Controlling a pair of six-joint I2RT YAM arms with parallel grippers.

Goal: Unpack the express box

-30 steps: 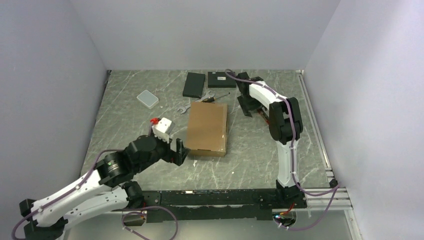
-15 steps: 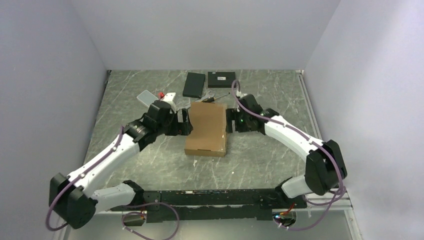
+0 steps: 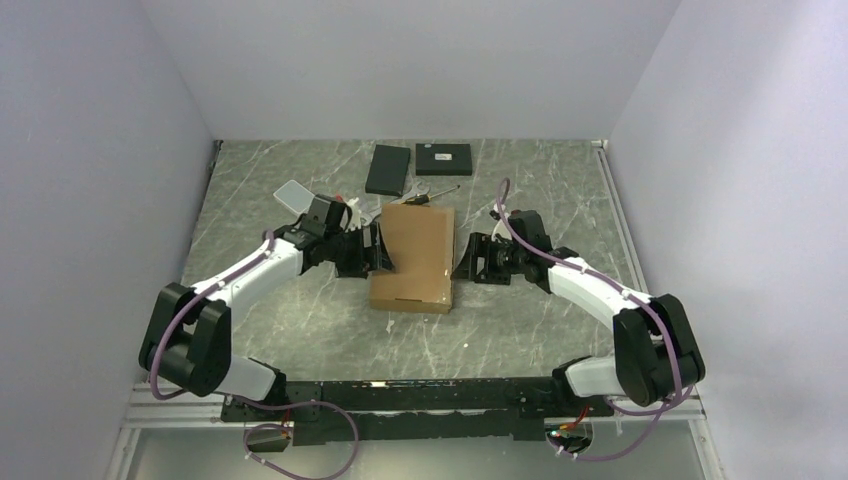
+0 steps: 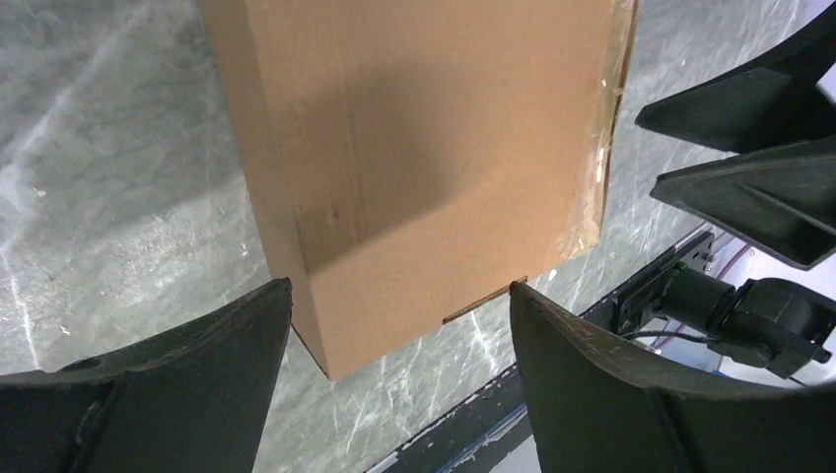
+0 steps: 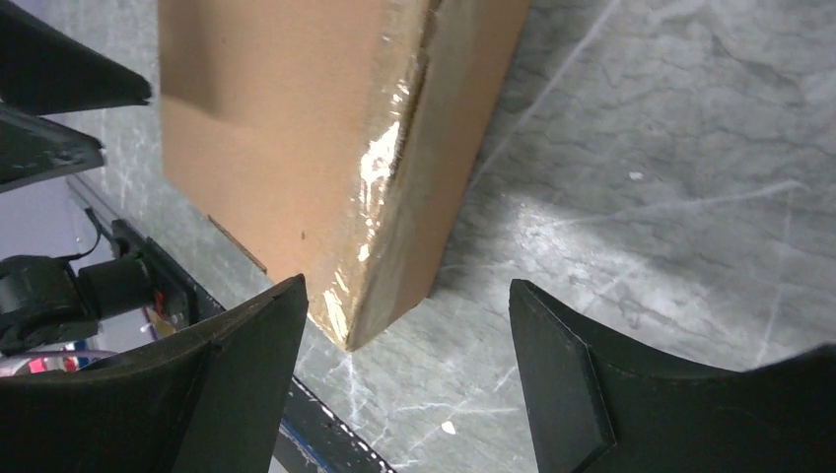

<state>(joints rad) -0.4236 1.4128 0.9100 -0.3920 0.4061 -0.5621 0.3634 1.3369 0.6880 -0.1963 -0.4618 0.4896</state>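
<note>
On the tabletop (image 3: 330,325) the express box (image 3: 415,255) is laid flat, lid shut, its long axis set from 6 to 12 o'clock. It is flanked by the left fingers (image 4: 197,374) at 9 o'clock and the right fingers (image 5: 592,374) at 3 o'clock, both spread and empty, the left nearer. Plain brown card is seen, with clear tape (image 5: 380,172) along the 3 o'clock edge.

Express box (image 3: 413,255) plain brown cardboard, shiny clear tape on one edge. Table (image 3: 520,300) grey-green marble, white veins. Flat box (image 3: 389,170) and square box (image 3: 444,158) black. Left arm (image 3: 240,285), right arm (image 3: 590,290) white, black joints. Left gripper (image 4: 399,288), right gripper (image 5: 406,284) black.
</note>
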